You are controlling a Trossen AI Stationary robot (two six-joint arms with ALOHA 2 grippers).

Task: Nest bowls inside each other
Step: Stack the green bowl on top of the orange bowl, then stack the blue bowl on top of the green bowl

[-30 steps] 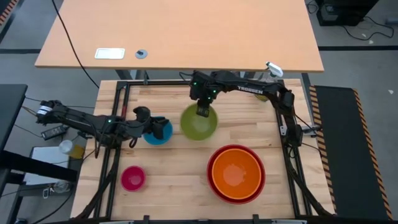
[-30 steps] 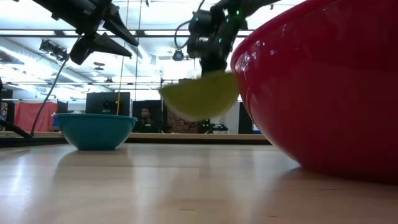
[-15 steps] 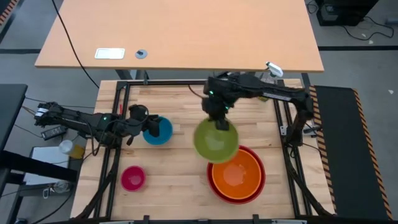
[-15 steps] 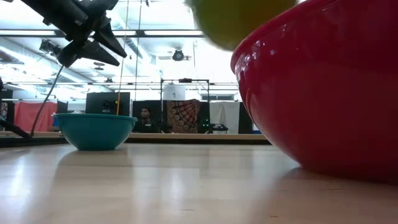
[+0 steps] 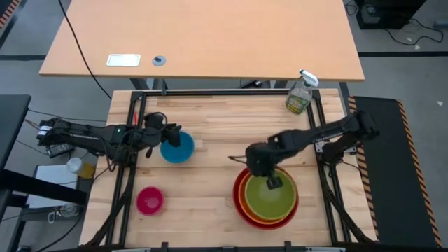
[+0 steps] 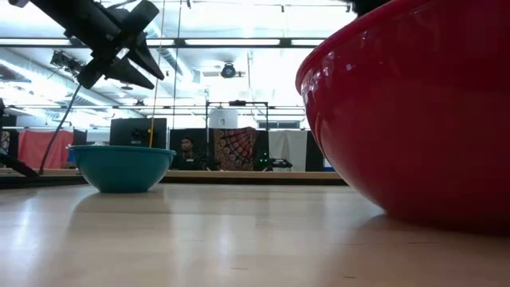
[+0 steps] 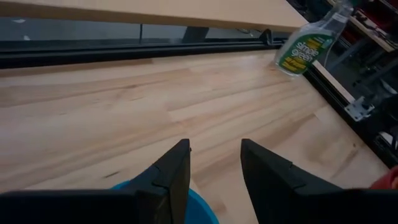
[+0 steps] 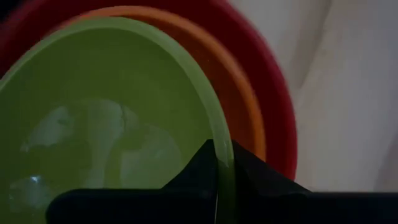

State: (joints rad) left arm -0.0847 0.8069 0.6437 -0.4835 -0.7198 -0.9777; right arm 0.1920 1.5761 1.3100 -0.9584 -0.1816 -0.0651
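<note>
The lime green bowl (image 5: 266, 199) sits inside the ring of the orange bowl (image 5: 242, 203), which is nested in the large red bowl (image 5: 237, 183) at the near right. My right gripper (image 5: 274, 183) is shut on the green bowl's rim. The blue bowl (image 5: 179, 150) stands on its base left of centre. My left gripper (image 5: 165, 134) hovers open over its far-left rim, touching nothing. In the left wrist view its open fingers (image 7: 214, 165) stand above the blue bowl's edge (image 7: 202, 208). The small pink bowl (image 5: 149, 200) rests at the near left. My right gripper pinches the green bowl's rim (image 8: 219, 144) on its far side, one finger inside the bowl and one outside. The fingers come steeply from above. The bowl lies within the orange bowl's rim (image 8: 252, 118); whether it rests there or hangs just clear, I cannot tell.
A clear spray bottle (image 5: 299, 95) stands at the table's far right corner. In the low view the red bowl's wall (image 6: 414, 119) fills the right half, and the blue bowl (image 6: 121, 167) stands at the left. Bare wood lies between the blue bowl and the stack.
My right gripper has carried the green bowl from the far middle of the table toward the near right, over the red and orange bowls, and the bowl now sits within their rims. The gripper stays shut on the rim.
</note>
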